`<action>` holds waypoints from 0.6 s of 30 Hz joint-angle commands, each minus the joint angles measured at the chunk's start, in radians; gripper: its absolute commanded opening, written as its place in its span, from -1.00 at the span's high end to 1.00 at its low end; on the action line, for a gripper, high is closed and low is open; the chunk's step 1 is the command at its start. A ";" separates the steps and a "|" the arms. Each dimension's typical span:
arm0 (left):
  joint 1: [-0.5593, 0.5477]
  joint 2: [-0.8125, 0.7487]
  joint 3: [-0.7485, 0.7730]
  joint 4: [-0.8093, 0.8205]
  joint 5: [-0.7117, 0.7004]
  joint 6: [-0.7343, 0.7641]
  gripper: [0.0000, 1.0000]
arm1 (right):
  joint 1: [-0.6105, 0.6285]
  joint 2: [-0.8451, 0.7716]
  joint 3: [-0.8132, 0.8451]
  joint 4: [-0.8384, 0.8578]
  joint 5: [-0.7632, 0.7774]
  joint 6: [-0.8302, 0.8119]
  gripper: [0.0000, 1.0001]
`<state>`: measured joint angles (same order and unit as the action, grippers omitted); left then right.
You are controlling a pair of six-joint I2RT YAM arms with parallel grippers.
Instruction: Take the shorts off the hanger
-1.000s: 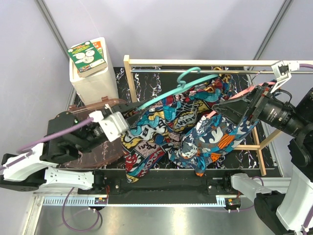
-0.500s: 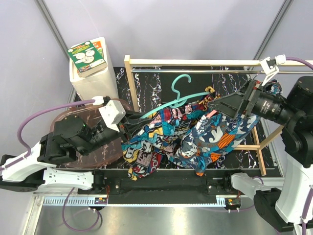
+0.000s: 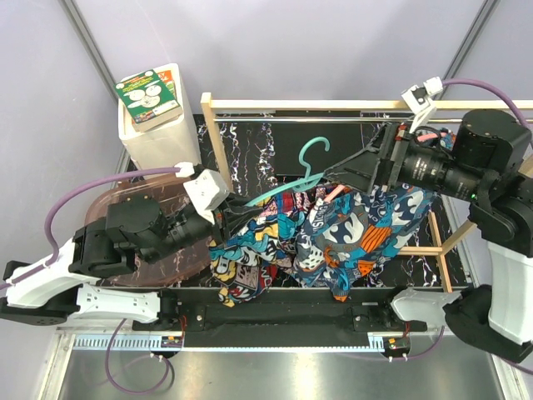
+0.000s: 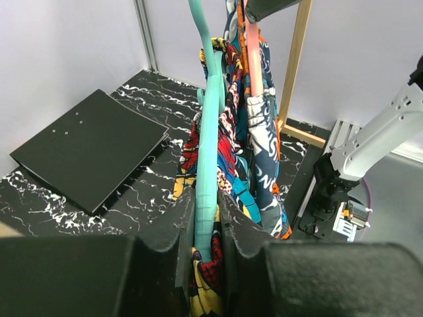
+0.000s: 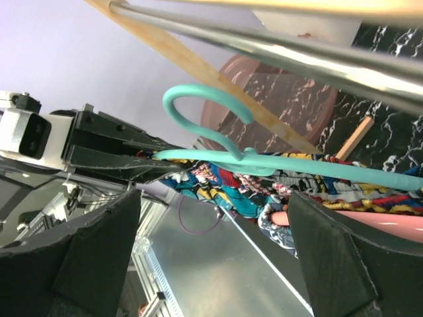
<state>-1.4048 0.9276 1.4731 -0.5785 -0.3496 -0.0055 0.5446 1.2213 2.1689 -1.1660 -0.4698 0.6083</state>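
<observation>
Left jaws pinch teal hanger point(image 4: 211, 132); right jaws wide open, empty. Lettering on shorts point(image 3: 250, 246) partly legible; hanger's far end buried in fabric.

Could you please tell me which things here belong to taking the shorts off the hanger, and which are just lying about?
For the job: comic-print shorts, teal-and-orange shorts, teal hanger clamped in the left fingers, pink hanger, open right fingers.
Lying about: white bin, packet on it, pink tray, black board, wooden rack.
</observation>
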 commanded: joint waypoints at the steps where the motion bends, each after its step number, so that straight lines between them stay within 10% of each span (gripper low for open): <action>1: -0.003 0.004 0.065 0.063 -0.019 -0.016 1.00 | 0.153 0.078 0.115 -0.105 0.297 0.018 -1.00; 8: -0.003 0.037 0.113 0.052 -0.020 -0.036 1.00 | 0.321 0.305 0.497 -0.277 0.517 -0.018 -1.00; 18: -0.002 0.033 0.154 0.040 -0.019 -0.034 1.00 | 0.321 0.172 0.249 -0.052 0.501 -0.102 -0.92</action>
<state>-1.4048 0.9752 1.5448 -0.6159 -0.3672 -0.0273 0.8585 1.4322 2.4588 -1.3060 0.0048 0.5797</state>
